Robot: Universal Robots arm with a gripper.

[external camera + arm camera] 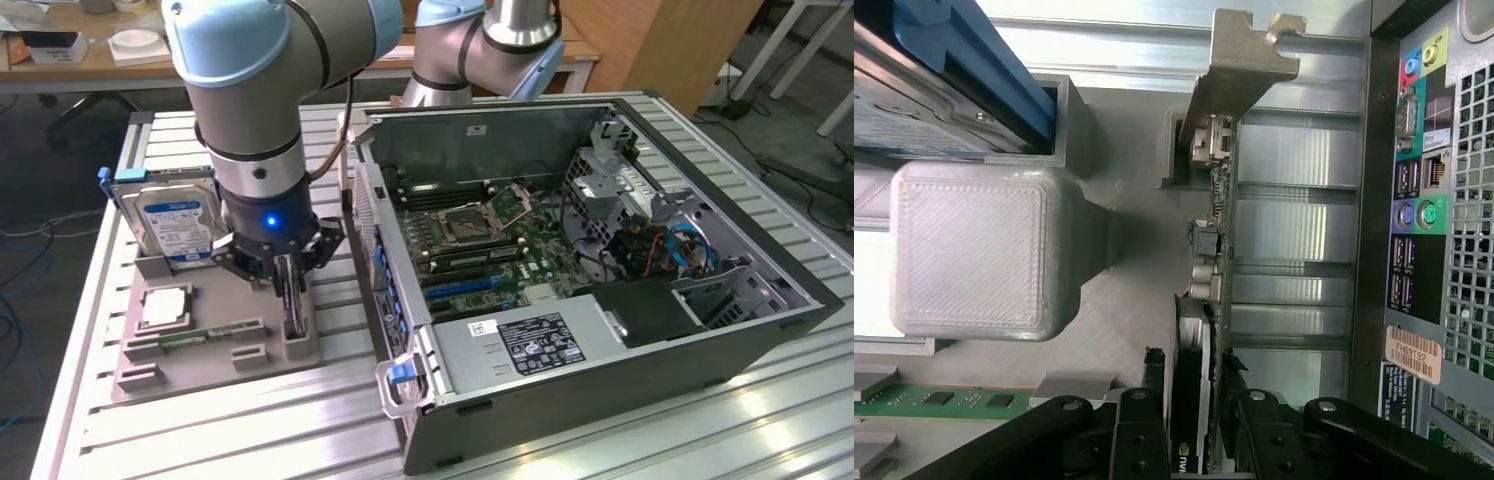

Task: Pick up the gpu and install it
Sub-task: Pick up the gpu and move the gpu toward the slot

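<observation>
Clamping the thin flat gpu edgewise — matte black gripper

The arm is pointing straight down, wrist vertical, its gripper clamping the gpu between its jaws.

On the slatted desk, a grey holder tray carries a hard drive at 12 o'clock and a memory stick mid-tray; an open computer case sits at its 3 o'clock
</observation>
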